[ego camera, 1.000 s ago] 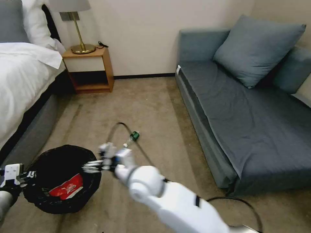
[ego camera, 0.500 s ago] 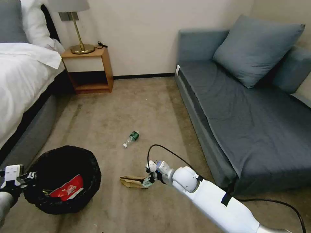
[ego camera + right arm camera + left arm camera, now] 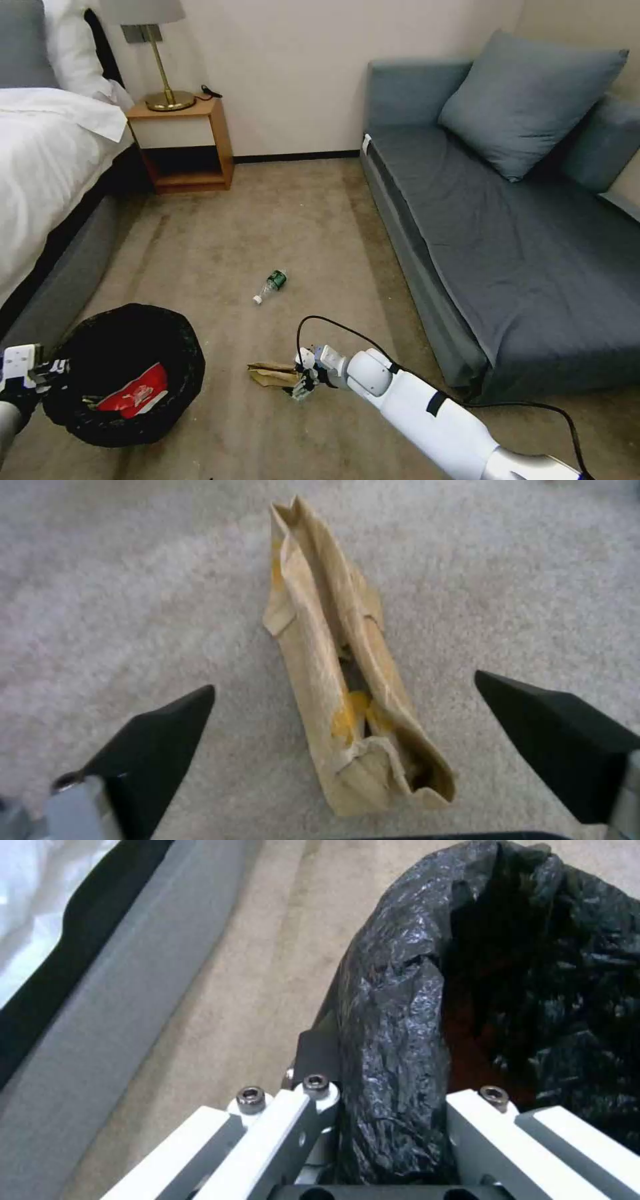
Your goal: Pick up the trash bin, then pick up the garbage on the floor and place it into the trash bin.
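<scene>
- Right hand [image 3: 301,383] now lower, fingers wide, straddling brown paper bag [image 3: 347,680] at lower centre.
- Left hand [image 3: 380,1120] grips trash bin [image 3: 123,373] rim, lower left.

One trash bin [image 3: 123,373] with one red wrapper [image 3: 133,395] inside. One brown paper bag [image 3: 347,680] lies between the right fingers [image 3: 160,735]. One small bottle [image 3: 270,285] lies farther off.
</scene>
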Controlling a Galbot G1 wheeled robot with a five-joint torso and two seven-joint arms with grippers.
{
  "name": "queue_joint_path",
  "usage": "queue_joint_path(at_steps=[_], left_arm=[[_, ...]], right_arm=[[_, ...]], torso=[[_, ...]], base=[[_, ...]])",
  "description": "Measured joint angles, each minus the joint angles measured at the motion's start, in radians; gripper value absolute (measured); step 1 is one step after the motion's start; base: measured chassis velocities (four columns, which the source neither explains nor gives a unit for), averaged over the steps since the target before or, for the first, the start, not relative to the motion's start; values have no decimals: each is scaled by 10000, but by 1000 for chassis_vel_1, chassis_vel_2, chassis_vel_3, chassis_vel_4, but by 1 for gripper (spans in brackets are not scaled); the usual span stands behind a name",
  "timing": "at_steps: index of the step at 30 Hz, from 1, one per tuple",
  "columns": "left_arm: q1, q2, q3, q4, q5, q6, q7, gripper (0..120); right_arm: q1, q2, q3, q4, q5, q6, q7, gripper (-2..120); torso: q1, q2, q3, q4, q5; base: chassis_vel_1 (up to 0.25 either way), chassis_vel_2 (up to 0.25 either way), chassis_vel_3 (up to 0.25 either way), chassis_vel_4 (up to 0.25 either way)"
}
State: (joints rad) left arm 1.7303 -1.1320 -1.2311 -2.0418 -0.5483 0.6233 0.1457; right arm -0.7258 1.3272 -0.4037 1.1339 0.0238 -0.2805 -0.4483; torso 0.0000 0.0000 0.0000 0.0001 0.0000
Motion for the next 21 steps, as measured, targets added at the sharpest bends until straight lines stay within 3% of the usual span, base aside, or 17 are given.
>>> queue_joint_path(at_steps=[2,5,6,12,21], left_arm=[[6,5,-3,-3,1,1,6,5],[15,14,-13,-4,4,1,7,5],[24,24,-23,-4,5,1,12,5],[44,32,-46,-5,5,1,24,5],[88,16,-105,-70,-23,-3,50,5]], right_arm=[[22,217,43,-461,-195,194,-93,88],[23,310,92,-669,-260,224,-162,82],[21,385,111,-847,-346,253,-187,73],[11,466,145,-1041,-471,302,-174,57],[-42,480,130,-1162,-651,271,23,21]], torso=[[0,-1,0,0,0],[0,0,0,0,-1],[0,0,0,0,0],[1,0,0,-1,0],[0,0,0,-1,0]], base=[[0,0,0,0],[0,0,0,0],[0,0,0,0],[0,0,0,0],[0,0,0,0]])
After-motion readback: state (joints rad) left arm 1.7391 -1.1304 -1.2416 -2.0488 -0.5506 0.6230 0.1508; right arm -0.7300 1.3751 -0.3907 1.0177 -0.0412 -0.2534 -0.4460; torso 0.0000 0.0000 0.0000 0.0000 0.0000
